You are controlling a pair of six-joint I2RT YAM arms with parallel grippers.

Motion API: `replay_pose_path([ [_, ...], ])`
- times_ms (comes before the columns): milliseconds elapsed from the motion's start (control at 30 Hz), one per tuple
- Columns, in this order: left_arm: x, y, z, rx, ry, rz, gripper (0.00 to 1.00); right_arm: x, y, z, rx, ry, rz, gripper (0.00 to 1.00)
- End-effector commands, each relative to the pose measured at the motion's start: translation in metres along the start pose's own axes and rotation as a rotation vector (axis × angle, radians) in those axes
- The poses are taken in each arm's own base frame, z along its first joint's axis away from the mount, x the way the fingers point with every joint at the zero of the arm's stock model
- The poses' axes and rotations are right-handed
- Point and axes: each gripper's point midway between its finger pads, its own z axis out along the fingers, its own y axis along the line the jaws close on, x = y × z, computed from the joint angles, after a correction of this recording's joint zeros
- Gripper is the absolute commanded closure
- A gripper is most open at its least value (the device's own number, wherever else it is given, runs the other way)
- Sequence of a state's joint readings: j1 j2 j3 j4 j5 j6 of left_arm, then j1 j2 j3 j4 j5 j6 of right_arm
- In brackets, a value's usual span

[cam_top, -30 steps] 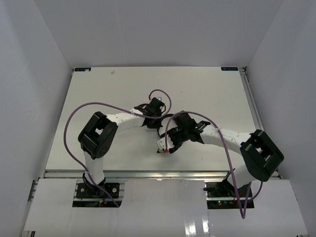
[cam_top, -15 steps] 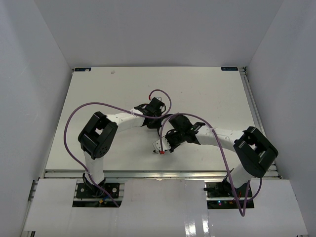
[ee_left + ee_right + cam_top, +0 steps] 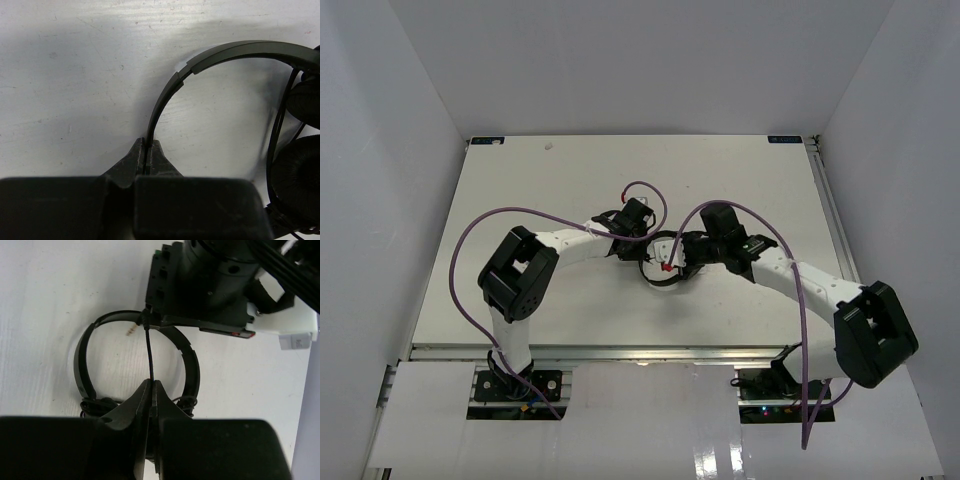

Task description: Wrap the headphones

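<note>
**Held at band and at cord**

Shows the headphones lying on the table, at mid-frame of the right wrist view. Has the left gripper clamped shut on the headband, earcups at the right edge. Has the right gripper pinched shut on the cord, taut straight up-frame to the headband.

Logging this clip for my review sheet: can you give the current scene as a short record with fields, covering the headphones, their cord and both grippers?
object: black headphones, mid-table between the arms
left gripper: shut on the headband
right gripper: shut on the cord
cord: runs straight from the right gripper to the headband at the left gripper
plug: gold tip inside the headband loop, not gripped
earcups: close together, cord strands beside them
</note>
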State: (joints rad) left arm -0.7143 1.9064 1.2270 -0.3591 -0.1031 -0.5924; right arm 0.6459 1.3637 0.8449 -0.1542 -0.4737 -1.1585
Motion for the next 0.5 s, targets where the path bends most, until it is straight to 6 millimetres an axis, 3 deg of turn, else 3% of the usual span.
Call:
replay_pose_path([
  [0, -0.008, -0.009, -0.009, 0.042, -0.020, -0.012, 1.00, 0.002, -0.014, -0.005, 0.084, 0.001, 0.042, 0.92],
  [300, -0.014, -0.010, -0.015, 0.045, -0.036, -0.012, 1.00, 0.038, -0.046, 0.001, 0.233, 0.147, 0.292, 0.92],
  [467, -0.015, -0.009, -0.017, 0.041, -0.040, -0.015, 1.00, 0.047, -0.047, 0.001, 0.267, 0.187, 0.370, 0.92],
])
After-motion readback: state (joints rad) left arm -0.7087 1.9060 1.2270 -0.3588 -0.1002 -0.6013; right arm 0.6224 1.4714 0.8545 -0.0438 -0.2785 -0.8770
